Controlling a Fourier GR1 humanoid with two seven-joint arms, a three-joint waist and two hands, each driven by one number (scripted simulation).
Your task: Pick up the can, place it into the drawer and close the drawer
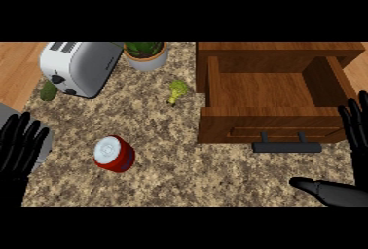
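A red can with a white lid stands on the speckled counter at the lower left of centre. A wooden drawer sits pulled open at the upper right, with nothing inside it and a dark bar handle on its front. My left hand shows at the left edge, fingers straight and up, well left of the can. My right hand is at the right edge, fingers straight beside the drawer front, thumb low at the bottom right. Neither hand touches anything.
A silver toaster stands at the upper left, with a potted plant next to it. A broccoli floret lies just left of the drawer. A green vegetable peeks from behind the toaster.
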